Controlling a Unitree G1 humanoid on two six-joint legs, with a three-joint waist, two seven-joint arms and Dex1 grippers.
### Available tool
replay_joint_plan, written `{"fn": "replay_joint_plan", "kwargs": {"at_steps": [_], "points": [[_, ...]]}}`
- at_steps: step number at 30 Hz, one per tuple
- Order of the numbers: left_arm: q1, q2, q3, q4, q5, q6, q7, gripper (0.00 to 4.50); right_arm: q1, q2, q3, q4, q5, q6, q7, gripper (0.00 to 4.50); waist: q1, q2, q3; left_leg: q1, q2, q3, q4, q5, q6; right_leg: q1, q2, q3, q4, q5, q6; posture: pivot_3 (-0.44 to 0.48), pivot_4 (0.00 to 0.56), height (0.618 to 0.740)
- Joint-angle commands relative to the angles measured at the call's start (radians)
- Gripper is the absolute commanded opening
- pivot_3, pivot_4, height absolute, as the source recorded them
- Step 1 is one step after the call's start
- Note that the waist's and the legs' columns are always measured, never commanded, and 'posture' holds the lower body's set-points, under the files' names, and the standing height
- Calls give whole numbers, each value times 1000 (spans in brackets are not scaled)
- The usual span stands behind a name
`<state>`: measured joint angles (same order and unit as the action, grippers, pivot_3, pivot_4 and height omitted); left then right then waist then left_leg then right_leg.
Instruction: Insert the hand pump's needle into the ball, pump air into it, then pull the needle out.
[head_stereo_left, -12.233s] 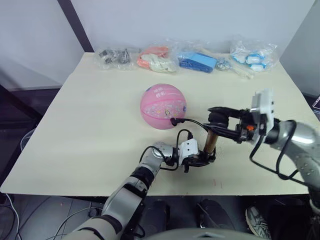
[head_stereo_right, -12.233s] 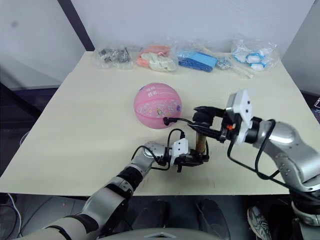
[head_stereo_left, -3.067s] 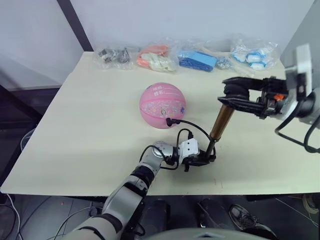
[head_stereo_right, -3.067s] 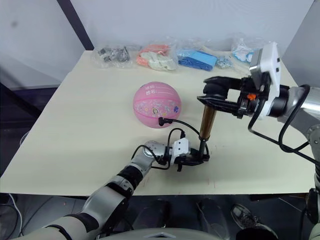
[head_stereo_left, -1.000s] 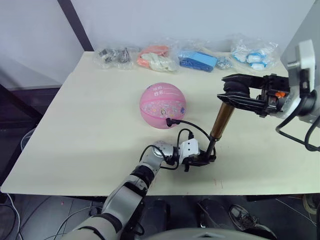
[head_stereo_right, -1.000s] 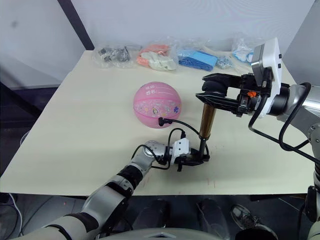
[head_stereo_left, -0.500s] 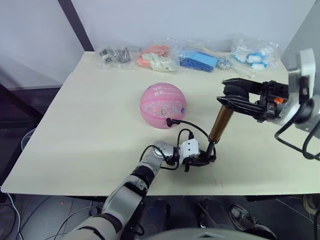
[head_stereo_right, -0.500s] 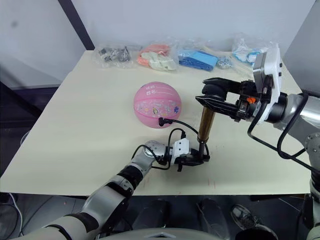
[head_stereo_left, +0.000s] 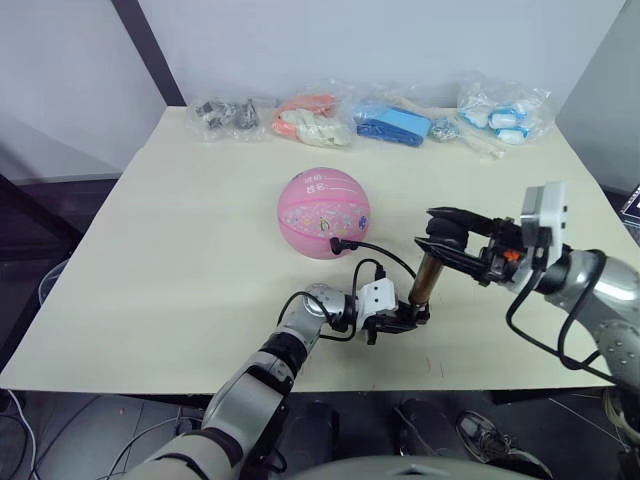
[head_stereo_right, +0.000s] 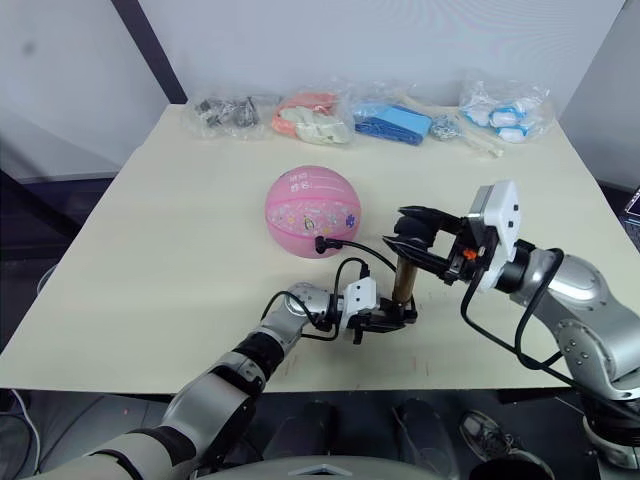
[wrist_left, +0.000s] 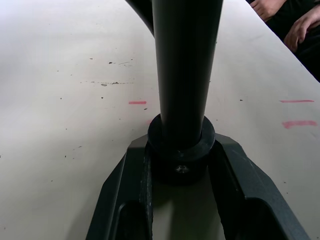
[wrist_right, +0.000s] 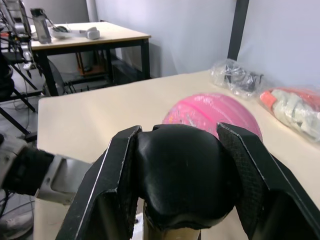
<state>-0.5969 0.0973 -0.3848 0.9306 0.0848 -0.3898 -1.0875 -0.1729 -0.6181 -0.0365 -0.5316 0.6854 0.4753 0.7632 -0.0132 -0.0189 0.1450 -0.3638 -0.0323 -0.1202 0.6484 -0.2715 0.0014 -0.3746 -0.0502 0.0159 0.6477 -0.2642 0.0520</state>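
**Mid-pump: handle low, base pinned**

We've got the hand pump (head_stereo_left: 428, 278) standing upright on the counter (head_stereo_left: 180, 250), just below and right of centre in the left eye view. Our left end effector (head_stereo_left: 412, 318) is clamped around the pump's black base cap, both fingers pressed to its sides, pinning it to the counter. Our right end effector (head_stereo_left: 447, 240) is closed over the black T-handle, a finger on each side of the knob. Only a short length of bronze barrel shows between the two, so we judge the handle sits low in its travel.

The ball (head_stereo_left: 324, 212) rests round and pink at frame centre, just up and left of the pump. The thin black hose (head_stereo_left: 385, 252) loops from the pump to the ball's lower right side; the needle itself is too small to make out, though the hose end meets the ball's skin.

We're in the pumping step. Next call: raise the handle straight along the barrel, base held firm, without tugging the hose.
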Motion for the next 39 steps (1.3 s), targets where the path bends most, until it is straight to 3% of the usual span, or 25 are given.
{"fn": "replay_joint_plan", "kwargs": {"at_steps": [1,8,13,24,39], "points": [[35,22,-30,58,56,37,6,1112,70,13,113,76,-105,-50,48,1929,0,0,-1,0,0,0,0,0,0,0,0,0,0,0,0,0,150,740],[37,20,-30,57,55,37,8,1112,127,51,172,155,-215,-162,72,1929,0,-1,-2,1,0,0,0,0,0,0,0,0,0,0,0,0,150,740],[37,20,-30,59,55,36,9,1112,96,44,137,132,-204,-158,69,1929,0,-1,-2,1,0,0,0,0,0,0,0,0,0,0,0,0,150,740],[39,18,-33,65,57,31,5,1112,-122,-86,-77,-27,54,92,34,1929,3,3,3,-3,-1,-1,0,0,0,-2,-1,0,0,2,-3,0,150,740],[34,17,-36,70,60,24,2,1112,-363,-215,-252,-21,310,263,-41,1929,3,4,5,-5,-1,-1,1,0,0,-3,-2,-1,0,2,-3,0,150,740]]}}
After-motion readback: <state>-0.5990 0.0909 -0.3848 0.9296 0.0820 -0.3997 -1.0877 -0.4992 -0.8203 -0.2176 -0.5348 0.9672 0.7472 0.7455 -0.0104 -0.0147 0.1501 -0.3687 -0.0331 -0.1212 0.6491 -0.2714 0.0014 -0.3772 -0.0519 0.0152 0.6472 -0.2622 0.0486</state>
